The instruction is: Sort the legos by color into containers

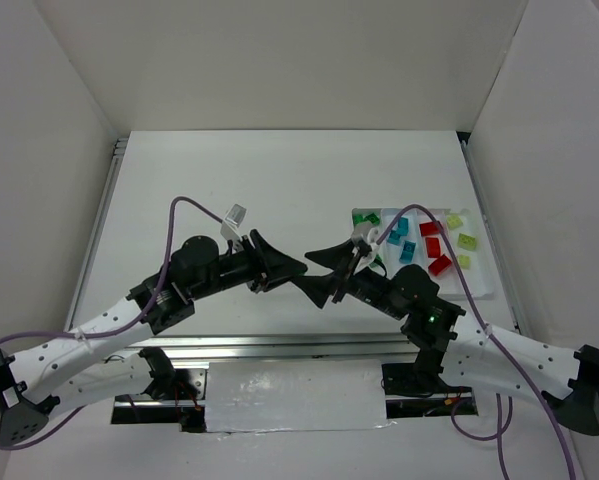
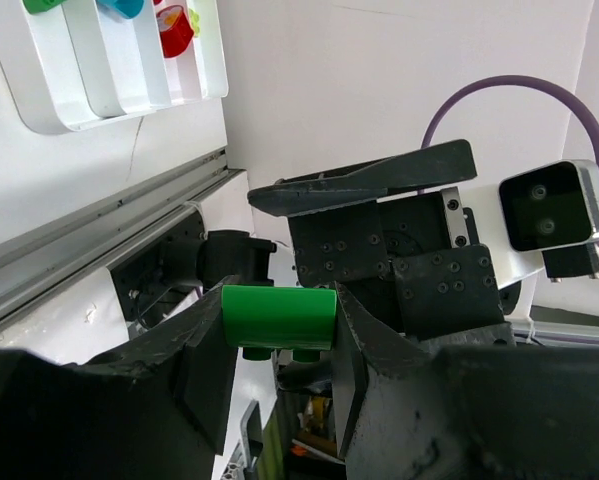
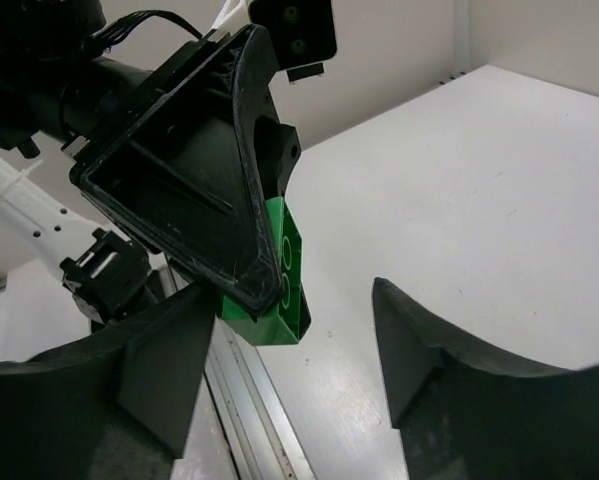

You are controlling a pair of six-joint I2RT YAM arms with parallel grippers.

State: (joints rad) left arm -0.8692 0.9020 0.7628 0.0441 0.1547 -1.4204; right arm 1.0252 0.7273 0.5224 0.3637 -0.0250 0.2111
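A green lego (image 2: pixel 279 316) is pinched between the jaws of my left gripper (image 2: pixel 279 340), studs pointing down. The same green lego (image 3: pixel 284 290) shows in the right wrist view, sticking out under a left finger. My right gripper (image 3: pixel 294 345) is open around it, with a wide gap on the right side. In the top view the two grippers meet nose to nose above the table's middle: left gripper (image 1: pixel 295 268), right gripper (image 1: pixel 305 271). The white tray (image 1: pixel 487 288) at the right holds green (image 1: pixel 367 218), teal (image 1: pixel 404 240), red (image 1: pixel 434 247) and yellow-green (image 1: pixel 464 240) legos in its containers.
White walls close in the table on three sides. A metal rail (image 3: pixel 249 400) runs along the near edge under the grippers. Purple cables (image 1: pixel 194 203) loop over both arms. The tray's near end (image 2: pixel 79 110) shows at the top left of the left wrist view.
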